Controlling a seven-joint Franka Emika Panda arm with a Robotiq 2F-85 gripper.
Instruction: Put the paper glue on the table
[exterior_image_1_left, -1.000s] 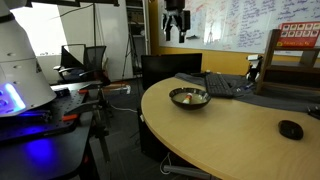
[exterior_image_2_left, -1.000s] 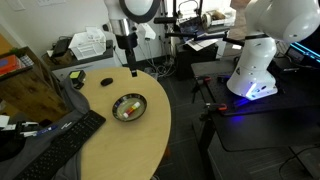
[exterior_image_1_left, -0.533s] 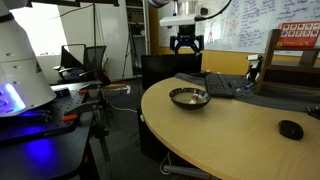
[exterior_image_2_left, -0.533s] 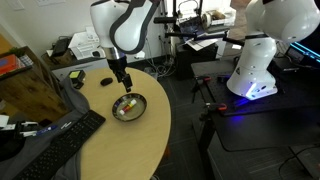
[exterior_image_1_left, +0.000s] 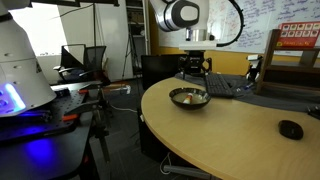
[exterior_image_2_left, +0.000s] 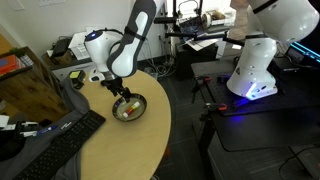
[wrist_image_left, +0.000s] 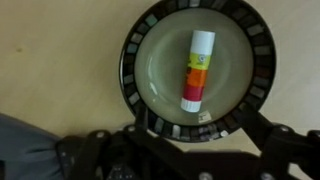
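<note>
The paper glue (wrist_image_left: 198, 69) is a white stick with red, orange and yellow bands. It lies in a dark-rimmed bowl (wrist_image_left: 137, 52) on the light-tan table (wrist_image_left: 60, 60). The bowl shows in both exterior views (exterior_image_1_left: 189, 97) (exterior_image_2_left: 138, 112), near the table's (exterior_image_1_left: 230, 135) (exterior_image_2_left: 110, 145) rounded edge. My gripper (wrist_image_left: 197, 123) (exterior_image_1_left: 194, 68) (exterior_image_2_left: 122, 96) hangs just above the bowl, open and empty, with its dark fingers spread to either side of the rim. In the exterior views the glue is visible inside the bowl.
A black keyboard (exterior_image_1_left: 226, 85) (exterior_image_2_left: 60, 140) lies beside the bowl. A black mouse (exterior_image_1_left: 290, 129) sits further along the table. A wooden shelf (exterior_image_1_left: 292, 62) stands at the table's back. A dark desk with blue-lit equipment (exterior_image_1_left: 30, 130) and a white robot base (exterior_image_2_left: 262, 60) stand off the table.
The arm has swung down from high above the table to just over the bowl. The gripper stays open. The bowl and the glue have not moved.
</note>
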